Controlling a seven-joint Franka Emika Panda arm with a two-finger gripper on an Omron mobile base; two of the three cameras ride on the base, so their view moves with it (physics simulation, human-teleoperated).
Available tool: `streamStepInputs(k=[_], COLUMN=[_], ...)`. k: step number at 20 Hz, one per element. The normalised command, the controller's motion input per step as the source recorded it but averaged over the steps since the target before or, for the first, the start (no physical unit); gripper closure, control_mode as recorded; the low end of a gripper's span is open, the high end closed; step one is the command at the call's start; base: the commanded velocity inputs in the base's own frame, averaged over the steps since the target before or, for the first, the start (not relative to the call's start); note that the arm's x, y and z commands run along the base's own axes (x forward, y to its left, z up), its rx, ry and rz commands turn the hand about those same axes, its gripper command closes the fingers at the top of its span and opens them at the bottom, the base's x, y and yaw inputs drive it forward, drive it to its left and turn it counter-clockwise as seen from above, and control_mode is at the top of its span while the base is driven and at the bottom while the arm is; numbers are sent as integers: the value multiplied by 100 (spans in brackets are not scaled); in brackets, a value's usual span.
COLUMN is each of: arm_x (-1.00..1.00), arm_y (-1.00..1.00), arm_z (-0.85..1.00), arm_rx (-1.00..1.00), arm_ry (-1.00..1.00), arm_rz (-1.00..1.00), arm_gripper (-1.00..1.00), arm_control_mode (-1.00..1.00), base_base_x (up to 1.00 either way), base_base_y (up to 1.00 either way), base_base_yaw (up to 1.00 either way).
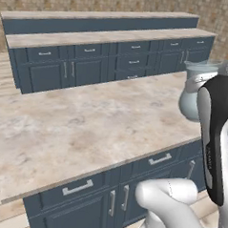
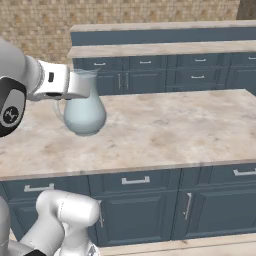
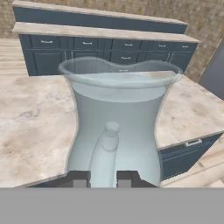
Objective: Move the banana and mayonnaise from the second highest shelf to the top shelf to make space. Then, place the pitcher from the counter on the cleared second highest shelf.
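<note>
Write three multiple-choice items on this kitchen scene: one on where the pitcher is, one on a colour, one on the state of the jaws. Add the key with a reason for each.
1. Where is the pitcher?
A. on the floor
B. in the air, held by the gripper
C. on the stepped cabinet rows at the back

2. What colour are the cabinets under the counter?
A. dark blue
B. red
C. white

3. How do the jaws of the gripper stand?
A. wide open, far off from the pitcher
B. shut on a banana
C. one on each side of the pitcher's handle, with a narrow gap

Key: 1 B, the hand view shows its base clear of the beige marbled top. 2 A, both base views show dark blue doors with silver bar handles. 3 C, the hand view shows the handle rising between the two dark fingertips.
</note>
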Motion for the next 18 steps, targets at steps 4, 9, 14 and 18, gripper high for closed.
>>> streamStepInputs(k=[4,9,14,18], arm_x=[0,0,0,0], arm_y=[0,0,0,0], arm_z=[0,0,0,0], arm_rx=[0,0,0,0], arm_ry=[0,0,0,0], arm_rz=[0,0,0,0], arm_gripper=[100,100,100,100], arm_control_mode=[100,100,100,100], base_base_x=[-52,-44,-17,-12], base_base_y=[-45,-70,-85,-93], base_base_yaw=[-23,-36,-36,-38])
